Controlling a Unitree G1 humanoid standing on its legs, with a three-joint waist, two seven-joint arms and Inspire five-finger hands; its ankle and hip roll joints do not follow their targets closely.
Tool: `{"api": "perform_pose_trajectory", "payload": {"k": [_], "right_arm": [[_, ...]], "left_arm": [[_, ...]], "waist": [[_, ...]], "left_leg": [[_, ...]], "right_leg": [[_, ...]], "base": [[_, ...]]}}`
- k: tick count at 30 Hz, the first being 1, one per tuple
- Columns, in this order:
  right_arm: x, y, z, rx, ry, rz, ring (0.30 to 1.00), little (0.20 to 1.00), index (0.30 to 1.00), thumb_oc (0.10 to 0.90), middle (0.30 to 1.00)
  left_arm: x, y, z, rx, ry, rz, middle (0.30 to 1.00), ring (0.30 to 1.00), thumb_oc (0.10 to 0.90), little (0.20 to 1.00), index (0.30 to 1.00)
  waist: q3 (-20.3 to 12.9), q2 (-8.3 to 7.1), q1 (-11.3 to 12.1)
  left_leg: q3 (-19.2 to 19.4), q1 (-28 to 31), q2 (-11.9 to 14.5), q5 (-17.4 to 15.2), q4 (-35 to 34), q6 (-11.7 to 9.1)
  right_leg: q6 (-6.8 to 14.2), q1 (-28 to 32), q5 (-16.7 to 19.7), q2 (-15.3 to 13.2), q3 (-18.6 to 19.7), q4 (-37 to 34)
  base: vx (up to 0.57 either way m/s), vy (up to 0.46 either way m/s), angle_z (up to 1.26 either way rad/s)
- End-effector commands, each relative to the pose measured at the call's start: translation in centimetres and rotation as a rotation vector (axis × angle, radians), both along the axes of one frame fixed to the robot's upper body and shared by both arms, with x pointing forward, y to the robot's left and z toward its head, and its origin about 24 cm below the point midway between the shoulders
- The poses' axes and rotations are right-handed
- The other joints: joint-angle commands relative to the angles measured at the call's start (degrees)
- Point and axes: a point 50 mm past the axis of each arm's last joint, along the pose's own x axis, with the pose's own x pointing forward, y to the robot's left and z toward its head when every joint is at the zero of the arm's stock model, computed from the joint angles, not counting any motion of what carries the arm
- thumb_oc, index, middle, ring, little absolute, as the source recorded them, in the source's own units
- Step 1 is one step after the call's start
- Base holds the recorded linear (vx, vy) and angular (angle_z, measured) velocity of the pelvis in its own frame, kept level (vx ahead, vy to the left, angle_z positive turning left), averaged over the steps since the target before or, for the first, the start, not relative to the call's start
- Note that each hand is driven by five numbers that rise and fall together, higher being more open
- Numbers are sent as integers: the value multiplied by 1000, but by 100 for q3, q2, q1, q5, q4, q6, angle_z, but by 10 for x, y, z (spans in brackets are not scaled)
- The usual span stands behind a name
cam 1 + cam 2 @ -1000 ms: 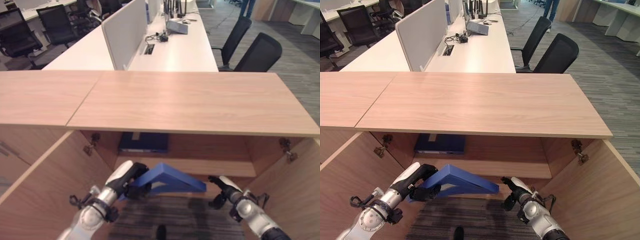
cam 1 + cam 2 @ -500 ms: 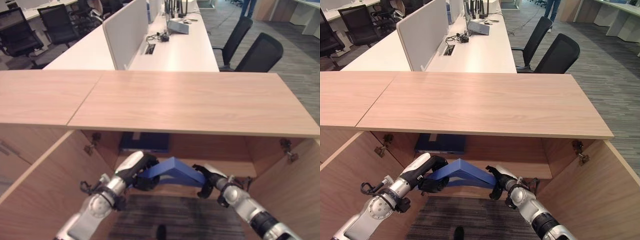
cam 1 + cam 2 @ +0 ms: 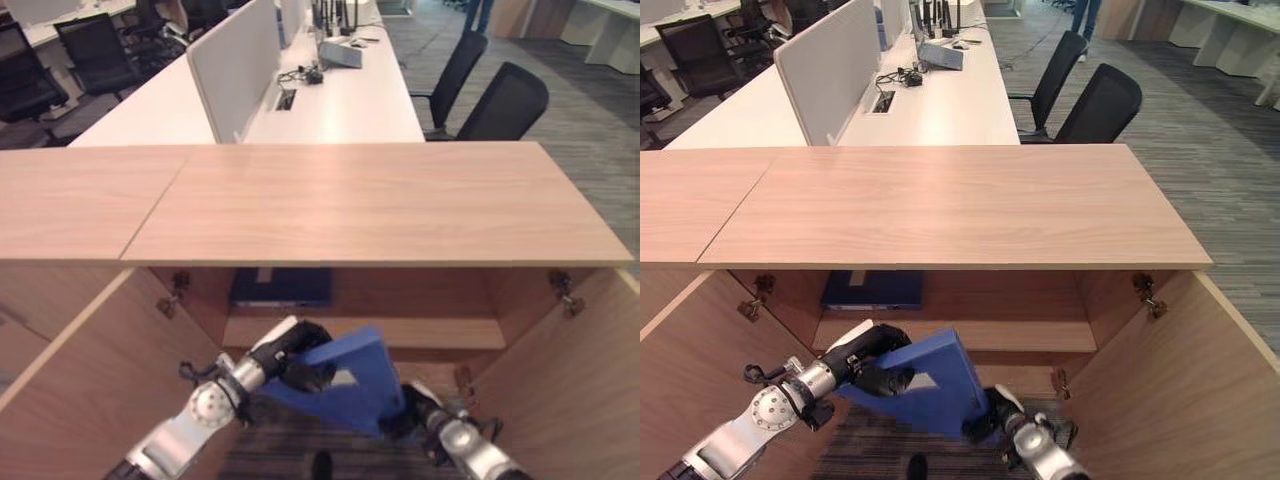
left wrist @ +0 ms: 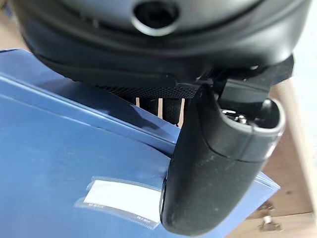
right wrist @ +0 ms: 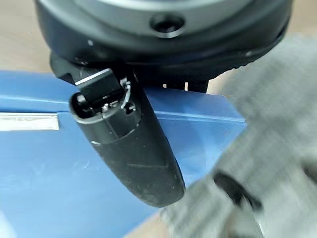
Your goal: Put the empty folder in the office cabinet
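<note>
A blue folder (image 3: 345,385) hangs tilted in front of the open office cabinet (image 3: 420,332), below its shelf, with its broad face turned up. My left hand (image 3: 290,355) is shut on its upper left edge; its thumb (image 4: 218,163) presses on the folder's face (image 4: 59,148) near a white label. My right hand (image 3: 415,405) is closing on the lower right corner, its thumb (image 5: 133,144) lying across the blue cover (image 5: 59,168). The fingers of both hands are behind the folder.
A second dark blue folder (image 3: 282,287) lies flat at the shelf's left end. The cabinet doors stand open at the left (image 3: 80,380) and right (image 3: 570,390). A wide wooden top (image 3: 380,200) overhangs the opening. Desks and black chairs (image 3: 505,100) stand beyond.
The folder has tipped from a steep, edge-on pose to one with its broad face turned up, and come lower. My right hand has moved to its lower corner. The camera has shifted a little.
</note>
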Motion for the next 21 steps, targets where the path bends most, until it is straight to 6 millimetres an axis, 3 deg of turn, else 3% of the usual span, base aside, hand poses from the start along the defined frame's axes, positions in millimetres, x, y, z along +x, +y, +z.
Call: {"api": "perform_pose_trajectory", "payload": {"k": [1,4,7,8,12,13,15,18,20,21], "right_arm": [[66,129,73,742,-128,-95,300,300,300,400,300],[53,142,69,877,-8,-197,300,300,300,400,300],[51,139,65,896,13,-252,300,300,300,400,300],[48,130,56,892,44,-357,300,300,300,400,300],[40,97,35,880,97,-628,300,300,300,400,300],[35,78,27,872,94,-747,300,300,300,400,300],[32,69,24,859,89,-795,300,300,300,400,300],[20,33,15,791,49,-932,300,300,300,400,300],[19,24,14,774,31,-951,300,300,300,400,300],[13,9,13,749,9,-997,300,300,300,400,300]], "left_arm": [[31,-96,101,-753,-266,-175,300,300,400,300,300],[34,-107,96,-805,-205,-173,300,300,400,300,300],[35,-110,91,-827,-167,-158,300,300,400,300,300],[38,-103,85,-839,-149,-91,900,900,800,900,900],[40,-66,56,-814,-105,149,900,900,800,900,900],[34,-39,35,-764,-79,308,900,900,800,900,900],[29,-30,28,-763,-62,368,900,900,800,900,900],[0,5,-18,-753,65,677,900,900,800,900,900],[-8,13,-27,-721,82,735,900,900,800,900,900],[-27,27,-48,-650,149,825,900,900,800,900,900]], "waist": [[-197,-78,22],[-158,-70,7],[-149,-57,-20],[-150,-41,-31],[-146,-30,-43],[-132,-34,-24],[-151,-34,-29],[-153,-58,-28],[-154,-62,-30],[-151,-62,-33]], "left_leg": [[-147,437,72,-1063,-26,-172],[-140,435,83,-1050,-26,-191],[-126,437,82,-1048,-26,-197],[-124,437,82,-1046,-26,-198],[-118,436,83,-1051,-26,-210],[-100,459,86,-1059,-26,-214],[-103,439,88,-1052,-26,-216],[-103,436,102,-1056,-26,-210],[-107,425,103,-1053,-26,-208],[-115,421,101,-1052,-26,-202]], "right_leg": [[186,-398,226,-170,-110,-8],[181,-412,243,-164,-103,-8],[181,-422,255,-161,-88,-3],[179,-428,257,-158,-94,-6],[184,-431,258,-151,-108,-5],[185,-411,249,-152,-113,-8],[188,-430,253,-152,-124,-8],[183,-434,239,-151,-128,-8],[181,-442,237,-149,-135,-8],[182,-447,229,-146,-136,-8]], "base": [[0,0,0],[0,0,0],[0,0,0],[0,0,0],[4,1,3],[16,4,5],[4,0,-3],[16,-8,-4],[14,-6,-7],[21,-1,3]]}}
